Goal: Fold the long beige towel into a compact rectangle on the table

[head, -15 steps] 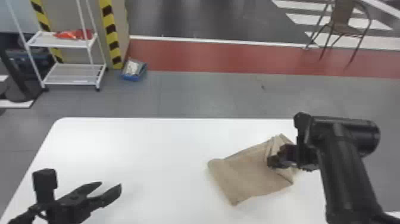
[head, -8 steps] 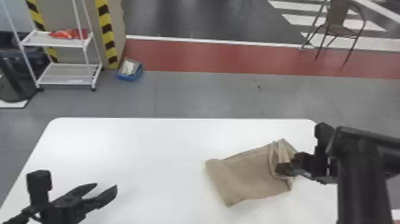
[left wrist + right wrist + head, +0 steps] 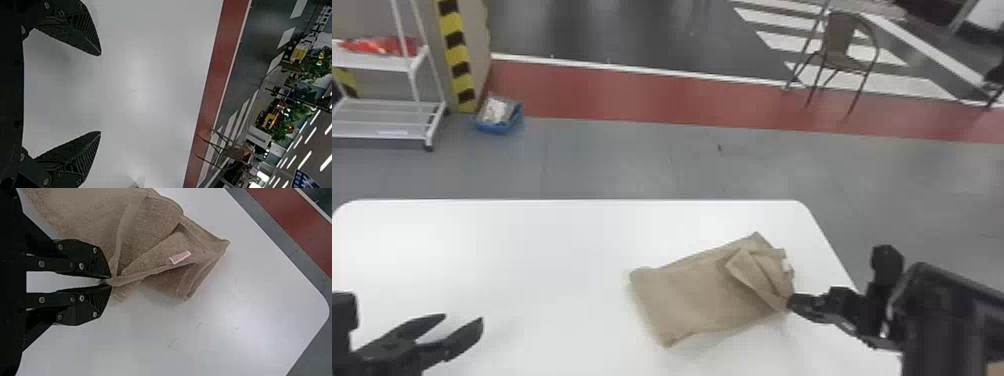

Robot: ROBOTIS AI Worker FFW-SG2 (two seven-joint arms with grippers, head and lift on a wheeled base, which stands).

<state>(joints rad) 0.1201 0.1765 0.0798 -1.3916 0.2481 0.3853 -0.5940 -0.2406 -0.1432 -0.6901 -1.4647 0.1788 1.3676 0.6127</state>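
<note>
The beige towel [image 3: 697, 290] lies partly folded on the right half of the white table, a loose flap turned over at its right end. At the towel's near right corner is my right gripper [image 3: 791, 303], pinching the edge. In the right wrist view, the right gripper [image 3: 106, 281] is shut on a hem of the towel [image 3: 156, 246], close to a small white tag [image 3: 180, 257]. My left gripper [image 3: 464, 320] stands over the table's left side, away from the towel. Nothing is between the parted fingers of the left gripper [image 3: 101, 93] in the left wrist view.
The white table [image 3: 532, 260] has its far edge and far right corner in view. Beyond it on the floor stand a white shelf rack [image 3: 387, 120], a blue bin [image 3: 499, 116] and a brown chair [image 3: 842, 50].
My right gripper has moved right and toward the near side, pulling the flap's edge with it to the towel's near right corner. The left gripper keeps its open pose; the head view has shifted.
</note>
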